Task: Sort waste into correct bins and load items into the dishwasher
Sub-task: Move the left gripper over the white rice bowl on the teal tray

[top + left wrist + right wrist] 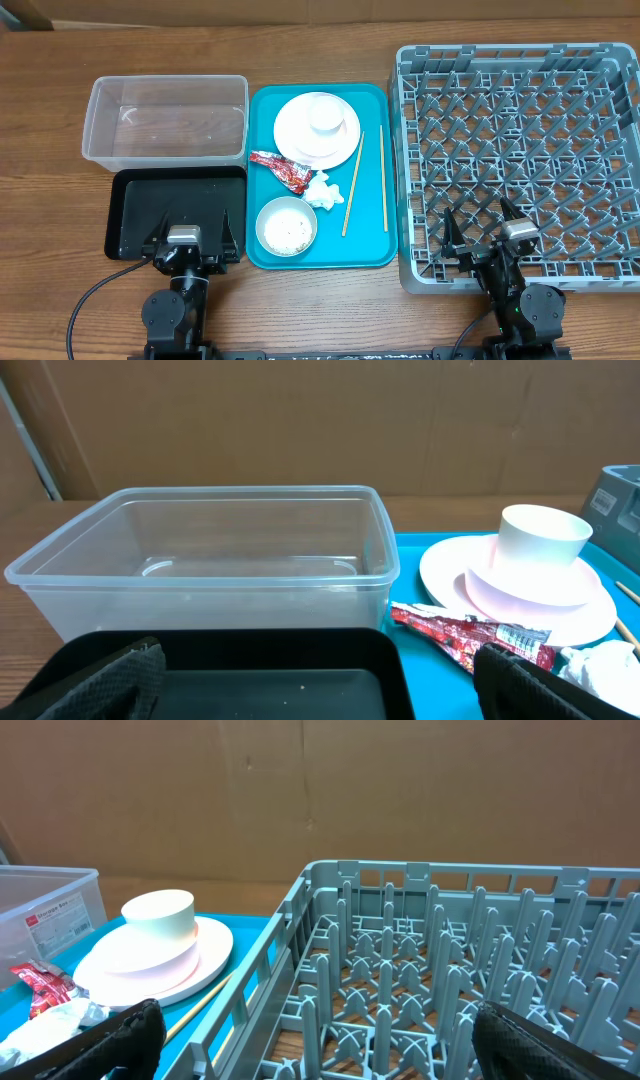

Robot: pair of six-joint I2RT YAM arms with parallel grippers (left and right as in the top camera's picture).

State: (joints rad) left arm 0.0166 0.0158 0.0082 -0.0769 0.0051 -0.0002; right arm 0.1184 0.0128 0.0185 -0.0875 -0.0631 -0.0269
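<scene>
- Left gripper (192, 228) of mine hovers over the near edge of the black tray (135, 205), fingers spread wide, nothing between them.
- Right gripper (480, 225) sits over the near wall of the grey dish rack (520, 130), jaws apart as well and holding nothing.
- Beyond the black tray, touching its far edge, stands the clear tub (165, 125). I see nothing in either one.
- Between the tub and the rack lies the teal tray (370, 245), flat on the wooden table (50, 270), and everything else sits on it.
- At the tray's far end are the plates (296, 140): a pale pink one stacked on a wider white one, with the small white cup (326, 113) upside down on top.
- Just nearer than the plates lies the red wrapper (282, 168), crinkled, with one end tucked against the plate rim.
- Beside the wrapper's near end is the crumpled tissue (320, 190), touching it.
- In the near left corner of the tray stands the white bowl (286, 226), upright, with rice grains (291, 233) scattered over its bottom.
- On the tray's right side lie the chopsticks (352, 185). One slants toward the plates and the other runs straight along the edge by the rack. They are apart from each other.
- The rack's pegs carry nothing.
</scene>
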